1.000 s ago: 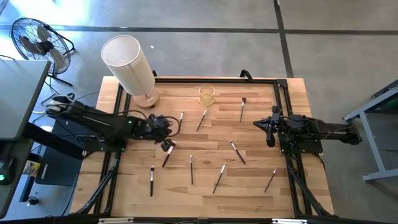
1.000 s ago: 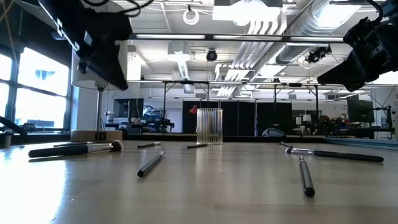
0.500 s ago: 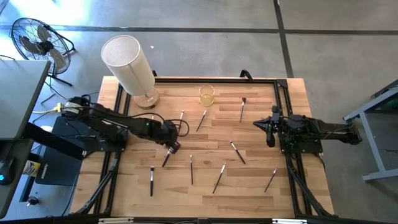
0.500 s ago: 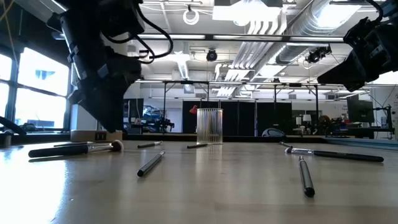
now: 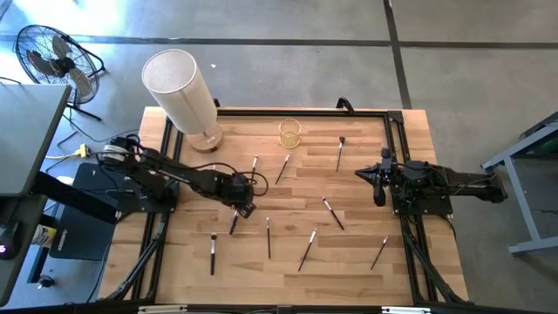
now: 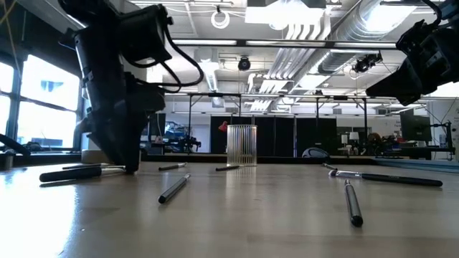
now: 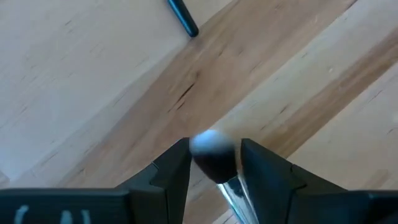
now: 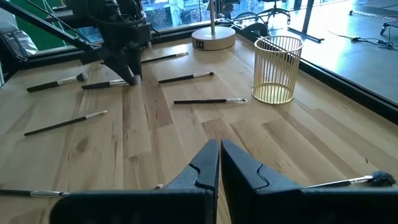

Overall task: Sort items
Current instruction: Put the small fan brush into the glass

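My left gripper [image 7: 214, 163] straddles a brush [image 7: 213, 155], fingers spread either side of its rounded pale-tipped dark head, low on the wooden table [image 5: 357, 253]. My right gripper [image 8: 219, 163] waits pressed together. An industrial hall lies beyond.

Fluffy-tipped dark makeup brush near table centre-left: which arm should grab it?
Left. The left gripper is down at the table with its fingers either side of the fluffy-tipped dark makeup brush, not closed on it. The right gripper waits shut at the table's right side, apart from it.
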Motion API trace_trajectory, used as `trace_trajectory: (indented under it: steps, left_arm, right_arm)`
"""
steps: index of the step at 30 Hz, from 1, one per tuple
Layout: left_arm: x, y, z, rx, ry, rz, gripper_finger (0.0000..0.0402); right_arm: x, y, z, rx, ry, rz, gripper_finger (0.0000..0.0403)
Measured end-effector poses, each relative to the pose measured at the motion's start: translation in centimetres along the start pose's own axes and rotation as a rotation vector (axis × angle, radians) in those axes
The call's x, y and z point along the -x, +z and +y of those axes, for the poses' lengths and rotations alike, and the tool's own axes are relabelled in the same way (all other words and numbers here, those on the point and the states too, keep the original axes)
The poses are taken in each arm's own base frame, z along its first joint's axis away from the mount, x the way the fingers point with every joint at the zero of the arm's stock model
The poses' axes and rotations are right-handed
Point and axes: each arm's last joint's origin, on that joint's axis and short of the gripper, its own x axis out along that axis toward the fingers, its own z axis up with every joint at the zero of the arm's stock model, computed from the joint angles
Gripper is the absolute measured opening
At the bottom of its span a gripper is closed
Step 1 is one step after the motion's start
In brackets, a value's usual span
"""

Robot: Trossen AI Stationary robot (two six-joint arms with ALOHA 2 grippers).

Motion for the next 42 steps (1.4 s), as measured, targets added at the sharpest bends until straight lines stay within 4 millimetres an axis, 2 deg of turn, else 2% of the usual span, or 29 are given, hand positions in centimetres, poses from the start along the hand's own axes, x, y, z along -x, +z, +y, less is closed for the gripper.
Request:
trace_trajectory:
  steps: [9,11,15,16,21,26,29,31,33,37,40,42]
  left_arm:
    - [-0.6,0.2,-0.1,0.037,0.026,-0.075,0.0128]
    - [-0.6,0.3,-0.1,0.052,0.030,-0.086,0.0106]
    - [-0.6,0.3,-0.1,0.114,0.027,-0.093,0.0022]
    - [-0.6,0.3,-0.2,0.133,0.019,-0.091,0.0013]
    - [-0.3,0.5,-0.5,0.147,-0.032,-0.095,0.0005]
    - [0.7,0.9,-2.1,0.161,-0.209,-0.156,0.0003]
    - [2.0,1.2,-3.0,0.139,-0.291,-0.257,0.0002]
    - [3.1,1.9,-4.4,0.113,-0.349,-0.350,0.0002]
    - [4.0,2.5,-5.2,0.031,-0.356,-0.412,0.0002]
    - [7.4,4.9,-7.8,-0.133,-0.432,-0.586,0.0001]
    - [9.7,6.7,-9.1,-0.334,-0.409,-0.734,0.0001]
    - [10.4,8.6,-10.1,-0.460,-0.369,-0.826,0.0001]
  right_arm:
    - [0.0,0.0,0.0,0.000,-0.001,0.000,0.0012]
    - [0.0,0.0,0.0,0.000,0.000,0.000,0.0012]
    - [0.0,0.0,0.0,0.000,0.000,0.000,0.0012]
    - [0.0,0.0,0.0,0.000,0.000,0.000,0.0012]
    - [0.0,0.0,0.0,0.000,-0.001,0.000,0.0012]
    - [0.0,0.0,0.0,0.000,0.000,0.000,0.0012]
    - [0.0,0.0,0.0,0.000,0.000,0.000,0.0012]
    - [0.0,0.0,0.0,0.000,-0.001,0.000,0.0012]
    - [0.0,0.0,0.0,0.001,-0.001,0.003,0.0012]
    - [-0.1,0.0,0.0,0.003,-0.002,0.012,0.0012]
    - [-0.1,-0.1,0.0,0.003,-0.003,0.013,0.0012]
    - [-0.1,-0.1,0.0,0.004,-0.004,0.016,0.0012]
